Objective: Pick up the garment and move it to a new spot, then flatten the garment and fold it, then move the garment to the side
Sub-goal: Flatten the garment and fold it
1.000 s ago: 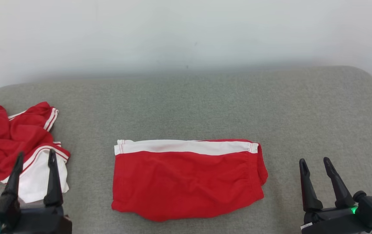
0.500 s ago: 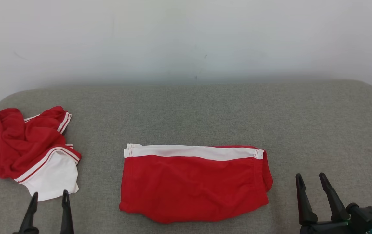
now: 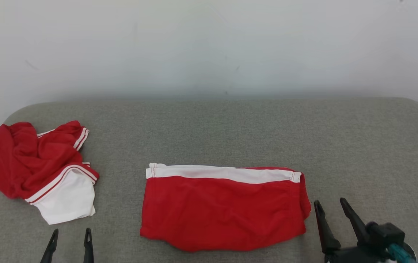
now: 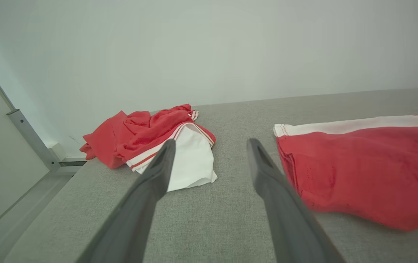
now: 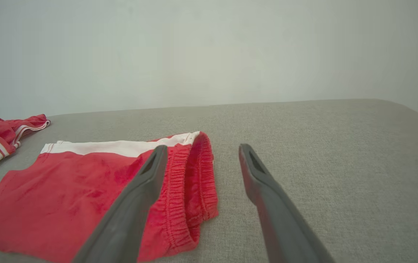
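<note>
Where the head view ends, left claw (image 3: pixel 71 231) is cropped.

The folded garment (image 3: pixel 223 212) near the front edge of the padded surface (image 3: pixel 231 131) is thin red cloth, matt and faintly creased, with a smooth white band and a puckered elastic waistband (image 5: pixel 190 182). The crumpled garment (image 3: pixel 37 168) at the left edge is the same soft red and white fabric. The padding wears coarse grey woven cloth. The wall (image 3: pixel 209 44) is matt and pale. The right gripper (image 5: pixel 202 147) has fingers (image 5: pixel 132 208) of dull dark plastic.
</note>
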Available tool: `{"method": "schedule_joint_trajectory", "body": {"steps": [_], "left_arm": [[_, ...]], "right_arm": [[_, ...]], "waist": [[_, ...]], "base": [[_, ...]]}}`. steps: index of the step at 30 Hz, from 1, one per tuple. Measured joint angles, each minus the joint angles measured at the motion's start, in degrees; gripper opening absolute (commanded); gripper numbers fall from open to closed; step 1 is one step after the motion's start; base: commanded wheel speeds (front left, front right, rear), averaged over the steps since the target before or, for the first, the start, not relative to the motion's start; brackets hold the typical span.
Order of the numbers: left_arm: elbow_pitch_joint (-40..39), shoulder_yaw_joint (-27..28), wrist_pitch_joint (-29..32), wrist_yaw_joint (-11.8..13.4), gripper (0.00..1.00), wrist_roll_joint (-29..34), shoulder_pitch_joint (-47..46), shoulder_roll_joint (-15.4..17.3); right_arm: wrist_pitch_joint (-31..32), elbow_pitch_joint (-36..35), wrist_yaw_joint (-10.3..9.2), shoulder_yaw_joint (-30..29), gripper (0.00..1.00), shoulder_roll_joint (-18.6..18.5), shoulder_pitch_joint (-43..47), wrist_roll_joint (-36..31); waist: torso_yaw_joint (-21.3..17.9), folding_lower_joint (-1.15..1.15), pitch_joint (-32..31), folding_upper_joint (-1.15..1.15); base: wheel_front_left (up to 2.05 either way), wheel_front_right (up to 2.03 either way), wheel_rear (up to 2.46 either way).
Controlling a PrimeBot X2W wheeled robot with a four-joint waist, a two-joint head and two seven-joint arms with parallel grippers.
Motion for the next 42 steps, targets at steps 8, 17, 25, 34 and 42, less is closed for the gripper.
{"method": "schedule_joint_trajectory", "body": {"steps": [8,17,25,34,42], "left_arm": [[1.32,1.15,0.00,-1.96,1.00,2.24,-0.71,-1.94],[2.54,1.70,0.00,-4.27,1.00,3.66,-2.33,-4.25],[3.19,3.52,0.00,-5.99,1.00,5.05,-3.35,-5.56],[3.78,4.79,0.00,-7.08,1.00,6.43,-4.22,-6.57],[4.35,6.10,0.00,-7.60,1.00,6.97,-3.42,-7.24]], "right_arm": [[6.89,7.81,0.01,1.62,1.00,-0.31,-9.37,-0.96],[9.17,24.18,0.00,0.34,1.00,-0.44,-18.24,-2.87],[9.76,37.82,0.00,0.46,1.00,0.79,-23.61,1.45],[8.45,44.45,0.01,5.36,0.00,1.29,-27.97,7.06],[7.09,46.96,0.02,7.67,0.00,-6.93,-30.05,10.71]], "waist": [[1.56,0.00,0.30,0.00],[3.93,0.01,1.37,0.00],[4.95,0.00,3.04,0.00],[5.20,0.00,3.44,0.00],[4.19,0.01,1.80,0.01]], "base": [[0.00,0.00,0.00],[0.00,0.00,0.00],[0.00,0.00,0.00],[0.00,0.00,0.00],[0.00,0.00,0.00]]}}
